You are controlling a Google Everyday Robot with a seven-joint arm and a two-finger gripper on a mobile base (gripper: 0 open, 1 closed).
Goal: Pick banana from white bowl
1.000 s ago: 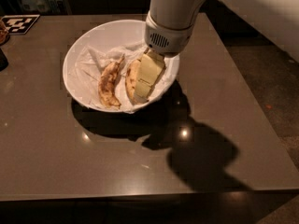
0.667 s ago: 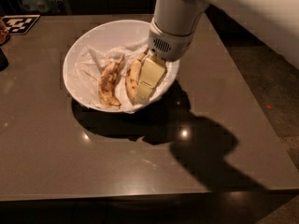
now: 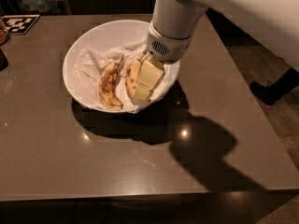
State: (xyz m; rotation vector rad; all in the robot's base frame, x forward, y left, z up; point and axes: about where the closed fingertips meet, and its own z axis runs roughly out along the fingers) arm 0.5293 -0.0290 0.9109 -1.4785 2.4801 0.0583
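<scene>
**Reaching Into the White Bowl (image 3: pixel 106 33), a Robot's Gripper (image 3: pixel 144 85) Is Pressing Close to the Banana (image 3: pixel 131 76)**

The gripper is sitting low inside the right half of the bowl, pointing down and toward the near rim, at the end of a thick white arm (image 3: pixel 174 16) that is coming in from the far right. It is lying directly over the right side of the banana, a small curved yellow fruit that is resting on crumpled white paper (image 3: pixel 88 63) near the middle of the bowl. Whether the gripper is open or clamped on the fruit cannot be told from this angle.

Just to the left, a second banana (image 3: pixel 109 85), flatter and heavily blotched with brown, is lying almost parallel to the first, close to it but apart.

The bowl is standing on the far half of a dark, glossy table (image 3: pixel 93 167), which is catching the arm's broad shadow (image 3: pixel 201 148) on the near right. A black-and-white patterned marker (image 3: pixel 18 23) is lying at the table's far left corner.
</scene>
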